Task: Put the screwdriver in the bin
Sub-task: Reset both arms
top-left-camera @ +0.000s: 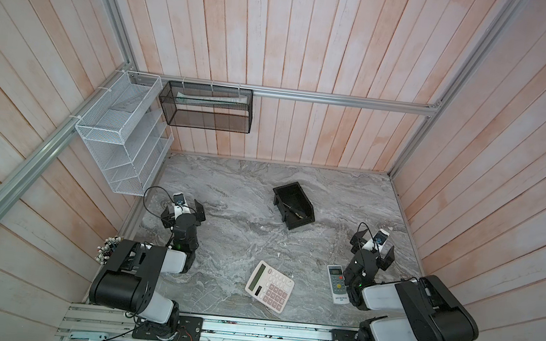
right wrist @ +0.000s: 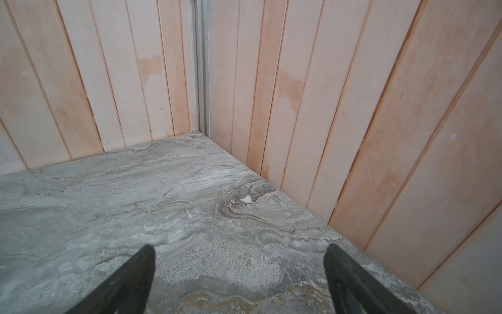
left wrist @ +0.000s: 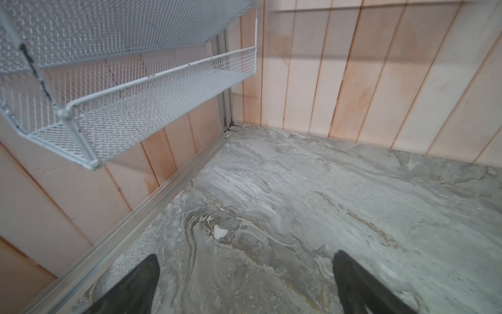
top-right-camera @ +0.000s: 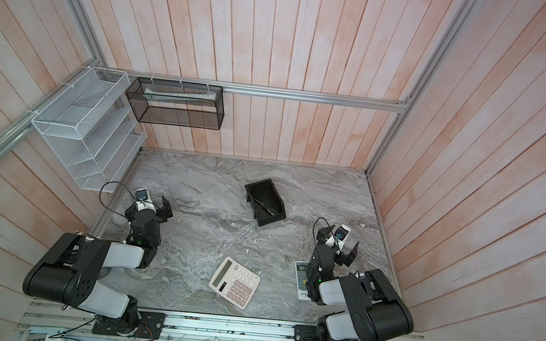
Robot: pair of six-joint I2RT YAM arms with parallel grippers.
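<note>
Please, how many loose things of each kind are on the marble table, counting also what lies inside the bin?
bin: 1
screwdriver: 1
calculator: 1
remote control: 1
Total: 4

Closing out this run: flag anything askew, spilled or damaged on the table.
Nothing spilled or broken. The bin sits skewed to the table edges, the screwdriver inside it; the calculator lies askew too.

A grey, pale-veined marble pattern covers the flat tabletop (top-left-camera: 229,236), the rectangular plastic bin (top-left-camera: 286,190) at frame centre is plain black, and the flat keypad calculator (top-left-camera: 270,286) is pale pink.
</note>
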